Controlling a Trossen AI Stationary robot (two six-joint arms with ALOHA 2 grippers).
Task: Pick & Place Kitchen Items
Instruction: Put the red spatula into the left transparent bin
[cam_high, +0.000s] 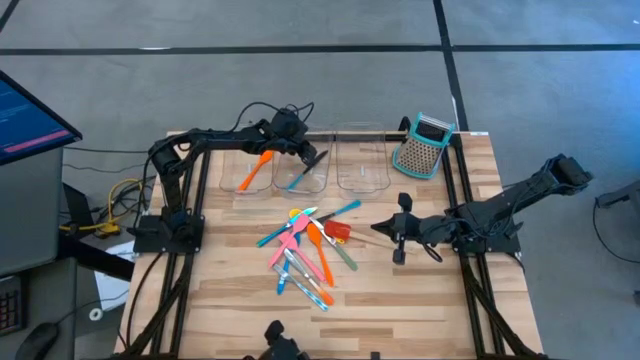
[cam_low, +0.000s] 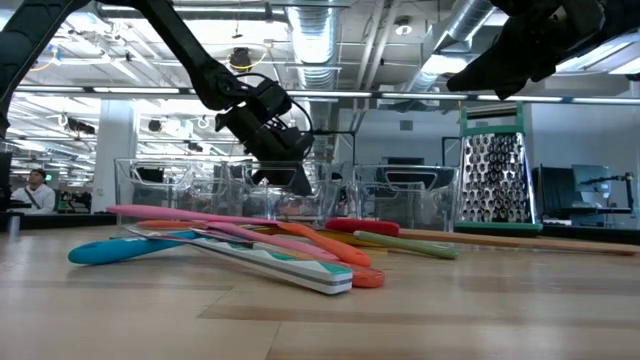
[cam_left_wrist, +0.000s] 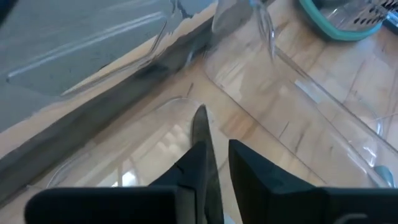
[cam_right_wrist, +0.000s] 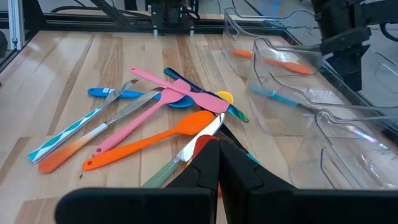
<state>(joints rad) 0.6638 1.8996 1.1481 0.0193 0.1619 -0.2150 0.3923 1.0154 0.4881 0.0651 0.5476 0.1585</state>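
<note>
The left gripper (cam_high: 312, 158) hangs over the middle one of three clear bins (cam_high: 303, 178) at the far edge of the table (cam_high: 420, 300). Its fingers are drawn close together, and a thin black blade lies in the bin below them, its pointed end showing past the fingertips. In the low view the same gripper's fingertips reach below the bin rims.

An orange spatula (cam_high: 257, 166) lies in the bin nearest the left arm, and a teal-handled knife (cam_high: 298, 180) lies in the middle bin under the gripper. The third bin (cam_high: 362, 165) stands beside a box grater (cam_high: 422, 146) at the far corner on the right arm's side.

The rest of the utensils lie in a loose pile (cam_high: 305, 250) near the middle of the table: pink, orange, blue, teal and yellow handles crossing one another, with a red spatula (cam_high: 337, 231) at the edge facing the right arm.

The right gripper (cam_high: 398, 238) is held well above the table, just beside that pile, its fingers closed together with nothing between them, tips pointing at the red spatula.
</note>
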